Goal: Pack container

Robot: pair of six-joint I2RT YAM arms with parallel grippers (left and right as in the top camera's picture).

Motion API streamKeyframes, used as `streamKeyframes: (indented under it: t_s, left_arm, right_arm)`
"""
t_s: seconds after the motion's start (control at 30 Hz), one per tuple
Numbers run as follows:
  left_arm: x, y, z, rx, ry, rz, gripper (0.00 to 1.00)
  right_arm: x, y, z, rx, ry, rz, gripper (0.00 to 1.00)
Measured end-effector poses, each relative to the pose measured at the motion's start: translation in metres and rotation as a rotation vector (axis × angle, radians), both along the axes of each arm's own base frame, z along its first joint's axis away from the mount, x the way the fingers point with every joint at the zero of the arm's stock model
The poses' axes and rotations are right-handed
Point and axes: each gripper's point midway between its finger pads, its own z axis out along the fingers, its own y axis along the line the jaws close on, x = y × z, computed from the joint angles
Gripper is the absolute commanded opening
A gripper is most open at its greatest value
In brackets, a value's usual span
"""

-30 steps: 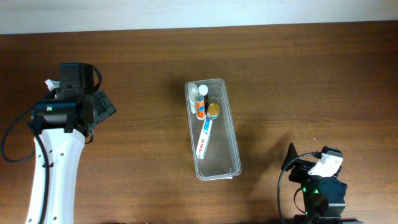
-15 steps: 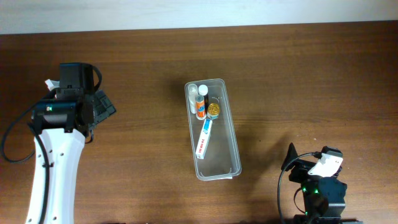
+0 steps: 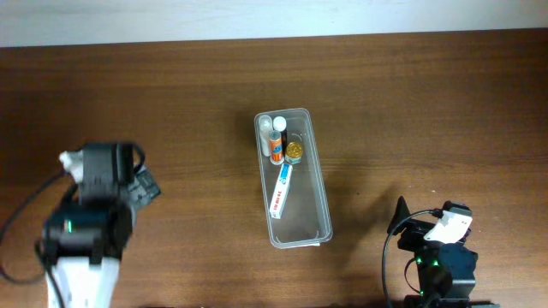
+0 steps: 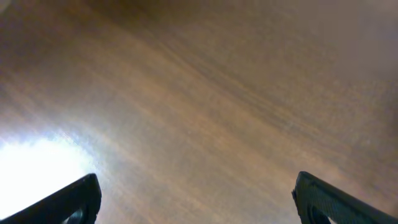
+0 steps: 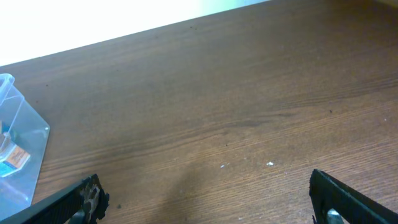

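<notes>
The clear plastic container [image 3: 318,195] lies lengthwise at the table's middle. Inside it are a white bottle [image 3: 265,124], an orange-labelled bottle [image 3: 276,145], a gold-lidded jar [image 3: 294,151] and a white and blue toothpaste box [image 3: 281,190]. A corner of the container shows at the left edge of the right wrist view [image 5: 15,149]. My left gripper [image 3: 147,190] is open and empty over bare wood at the left; in its wrist view the gripper [image 4: 199,199] has jaws spread wide. My right gripper [image 3: 400,218] is open and empty at the near right, as its wrist view [image 5: 208,199] shows.
The brown wooden table [image 3: 428,111] ends at a pale far edge [image 3: 257,17]. The left arm's white body [image 3: 81,274] and black cable [image 3: 17,222] lie at the near left. The right arm's base [image 3: 441,257] sits at the near right edge.
My left arm has pulled back toward the near edge, away from the container; its gripper is now lower in the overhead view. The right arm and the container have not moved.
</notes>
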Motion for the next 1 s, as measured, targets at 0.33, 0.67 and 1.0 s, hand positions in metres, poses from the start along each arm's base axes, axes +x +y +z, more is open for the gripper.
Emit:
streamKeyframes:
  t_s: [0.33, 0.67, 1.0]
  left_arm:
    - [-0.001, -0.005, -0.016, 0.005, -0.457, -0.057, 0.99]
    - [-0.006, -0.018, -0.082, -0.027, -0.572, -0.139, 1.00]
    - [-0.005, -0.025, -0.117, -0.052, -0.589, -0.175, 0.99]
  right_arm:
    - [0.000, 0.000, 0.000, 0.000, -0.002, 0.000, 0.98]
    - [0.000, 0.000, 0.000, 0.000, -0.002, 0.000, 0.98]
    - [0.000, 0.000, 0.000, 0.000, -0.002, 0.000, 0.98]
